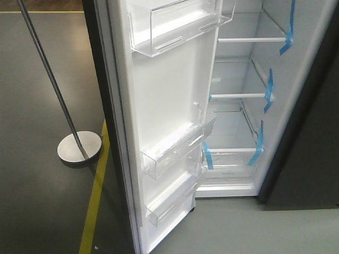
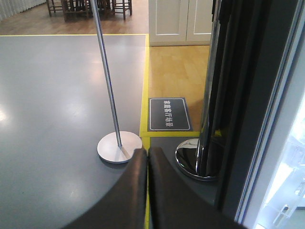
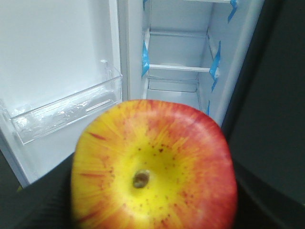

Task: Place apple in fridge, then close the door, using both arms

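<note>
Right wrist view: the apple [image 3: 153, 167] is pinched by the right gripper [image 3: 152, 195] before the open fridge [image 3: 176, 47] and could be knocked loose on a shelf [image 3: 178, 67] edge. The left gripper [image 2: 147, 156] is pressed together, empty; the door [image 1: 169, 95] could be shut too early.

You were in what looked like a showroom or demo hall: grey floor [image 2: 47, 119] lined with yellow tape [image 2: 145, 81], a stanchion post [image 2: 106, 76] at your ten o'clock, a printed floor sign [image 2: 167, 114], chairs [image 2: 71, 7] far back at twelve, and a fridge [image 1: 233, 74] with blue tape strips [image 1: 270, 87] on its shelves.
</note>
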`<state>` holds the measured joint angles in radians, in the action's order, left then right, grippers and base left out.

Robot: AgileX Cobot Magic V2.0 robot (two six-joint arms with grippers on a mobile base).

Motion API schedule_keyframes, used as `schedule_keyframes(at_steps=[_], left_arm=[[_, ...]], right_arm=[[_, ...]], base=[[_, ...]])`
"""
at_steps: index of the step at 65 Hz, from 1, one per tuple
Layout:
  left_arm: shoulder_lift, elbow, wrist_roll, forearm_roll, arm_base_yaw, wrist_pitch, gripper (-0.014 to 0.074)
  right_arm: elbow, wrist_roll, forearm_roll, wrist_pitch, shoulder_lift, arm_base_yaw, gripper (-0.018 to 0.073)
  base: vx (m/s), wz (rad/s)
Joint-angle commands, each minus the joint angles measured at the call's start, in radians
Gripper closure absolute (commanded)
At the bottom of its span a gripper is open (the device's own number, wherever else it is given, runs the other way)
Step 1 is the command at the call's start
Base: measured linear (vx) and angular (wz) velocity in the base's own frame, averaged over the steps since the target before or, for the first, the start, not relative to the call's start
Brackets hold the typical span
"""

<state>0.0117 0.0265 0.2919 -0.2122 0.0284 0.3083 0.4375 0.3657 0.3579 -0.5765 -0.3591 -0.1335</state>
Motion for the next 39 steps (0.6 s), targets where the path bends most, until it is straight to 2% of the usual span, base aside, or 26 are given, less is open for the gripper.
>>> schedule_keyframes(at_steps=[1,39], left_arm=[[0.014,0.020,0.010,0.003,-0.003,-0.064,0.0601],[0.014,0.020,0.010,0.003,-0.003,-0.064,0.0601]], right_arm=[[0.027,0.007,0.015,0.080,-0.007,-0.001,0.0529],[0.027,0.007,0.015,0.080,-0.007,-0.001,0.0529]], base=[[0.04,-0.02],[0.04,-0.01]])
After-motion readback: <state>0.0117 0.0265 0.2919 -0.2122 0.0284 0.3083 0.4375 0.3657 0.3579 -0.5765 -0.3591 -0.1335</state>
